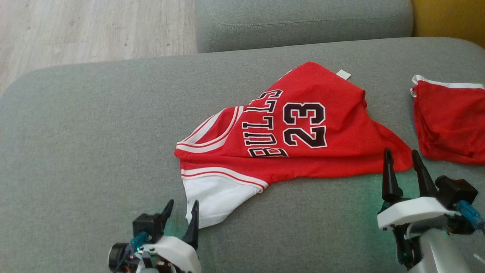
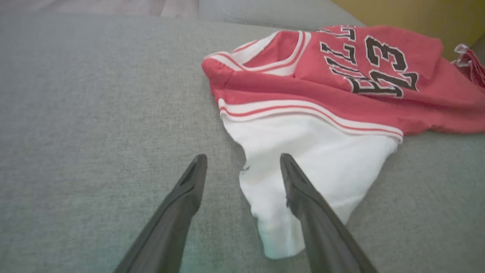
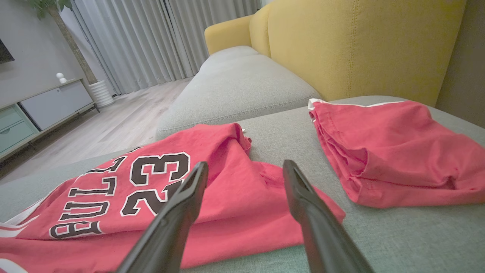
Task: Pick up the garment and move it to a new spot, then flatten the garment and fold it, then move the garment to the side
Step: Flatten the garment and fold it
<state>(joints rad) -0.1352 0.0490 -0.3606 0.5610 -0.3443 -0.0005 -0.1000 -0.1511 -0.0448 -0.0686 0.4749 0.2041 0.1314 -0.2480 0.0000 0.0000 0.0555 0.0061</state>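
Note:
The garment point(image 1: 299, 125) is a red jersey with "BULLS 23" in black and a white panel at its near left end. It lies crumpled on the grey couch seat point(image 1: 94, 132). It shows too in the left wrist view point(image 2: 322, 94) and the right wrist view point(image 3: 159, 189). My left gripper point(image 1: 181, 209) stands open at the white panel's near edge point(image 2: 303, 159), nothing between its fingers. My right gripper point(image 1: 402, 157) is open just above the jersey's near right corner point(image 3: 265, 197), holding nothing.
A second red garment point(image 1: 451, 121) lies bunched at the seat's right end point(image 3: 398, 155). Behind are another grey cushion point(image 1: 303, 19), a yellow backrest point(image 3: 360, 49) and wooden floor point(image 1: 75, 30) at the far left.

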